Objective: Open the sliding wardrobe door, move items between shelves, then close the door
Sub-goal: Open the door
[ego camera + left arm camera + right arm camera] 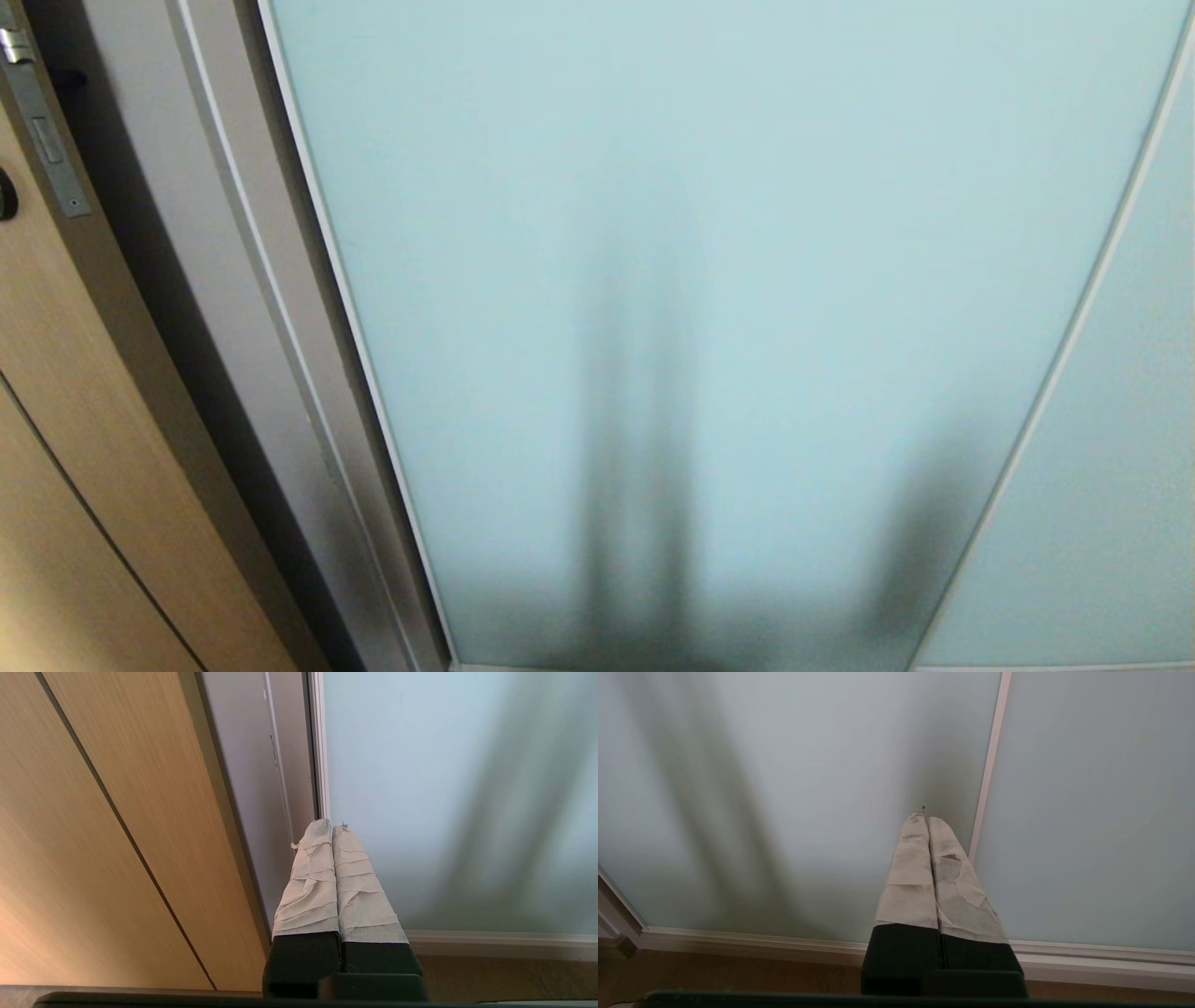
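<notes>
Both sets of jaws are closed and hold nothing: the left gripper (331, 826) has its taped fingers (310, 882) pressed together, pointing at the left edge of the sliding wardrobe door (709, 233), and the right gripper (923, 819) points at the same glass near its right edge. Neither is seen touching it. That door fills most of the head view, a tall frosted aqua panel with its long axis upright, shut across the wardrobe so nothing behind it shows. Its slim pale frame (319, 746) meets a grey jamb (243, 280) on the left. A second glass panel (1120, 467) lies just beside it on the right, a thin strip between them. Left of the jamb stands a tan wooden door (65, 448) with a metal latch plate (45, 140). Soft dark shadows (635, 448) fall on the lower glass.
</notes>
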You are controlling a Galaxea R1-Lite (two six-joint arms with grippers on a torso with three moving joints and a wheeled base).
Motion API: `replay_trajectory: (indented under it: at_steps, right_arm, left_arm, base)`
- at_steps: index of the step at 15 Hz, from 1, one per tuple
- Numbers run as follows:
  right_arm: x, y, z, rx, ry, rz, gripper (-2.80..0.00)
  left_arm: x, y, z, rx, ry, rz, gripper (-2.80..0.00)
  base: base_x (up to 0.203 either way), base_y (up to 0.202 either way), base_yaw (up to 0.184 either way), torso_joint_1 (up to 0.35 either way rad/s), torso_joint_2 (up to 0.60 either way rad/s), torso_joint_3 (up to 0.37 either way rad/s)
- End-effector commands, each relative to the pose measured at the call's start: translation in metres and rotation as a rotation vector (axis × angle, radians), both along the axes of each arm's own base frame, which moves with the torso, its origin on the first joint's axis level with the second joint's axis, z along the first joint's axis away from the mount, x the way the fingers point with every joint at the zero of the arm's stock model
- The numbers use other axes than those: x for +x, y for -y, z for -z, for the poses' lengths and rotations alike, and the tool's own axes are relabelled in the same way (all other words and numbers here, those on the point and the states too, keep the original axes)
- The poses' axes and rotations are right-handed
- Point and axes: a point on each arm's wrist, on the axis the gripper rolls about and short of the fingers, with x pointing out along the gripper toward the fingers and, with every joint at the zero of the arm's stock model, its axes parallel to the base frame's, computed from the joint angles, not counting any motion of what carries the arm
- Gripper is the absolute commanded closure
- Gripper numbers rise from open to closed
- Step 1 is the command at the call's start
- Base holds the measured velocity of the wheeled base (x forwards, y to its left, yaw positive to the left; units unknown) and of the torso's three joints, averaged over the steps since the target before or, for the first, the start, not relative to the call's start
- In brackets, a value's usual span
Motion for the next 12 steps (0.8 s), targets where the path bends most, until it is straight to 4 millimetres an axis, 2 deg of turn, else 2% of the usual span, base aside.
replay_trajectory:
  at_steps: [1,12]
  right_arm:
    - [0.0002,0.0000,0.0003,0.001,-0.002,0.000,0.00]
    - [0.0002,0.0000,0.0003,0.001,-0.002,0.000,0.00]
  left_arm:
    - [0.0002,0.0000,0.0004,0.001,-0.003,0.000,0.00]
    - [0.0002,-0.0002,0.0006,-0.002,-0.005,-0.009,0.00]
  base:
    - [0.000,0.000,0.000,0.000,0.00,0.000]
    - [0.000,0.000,0.000,0.000,0.00,0.000]
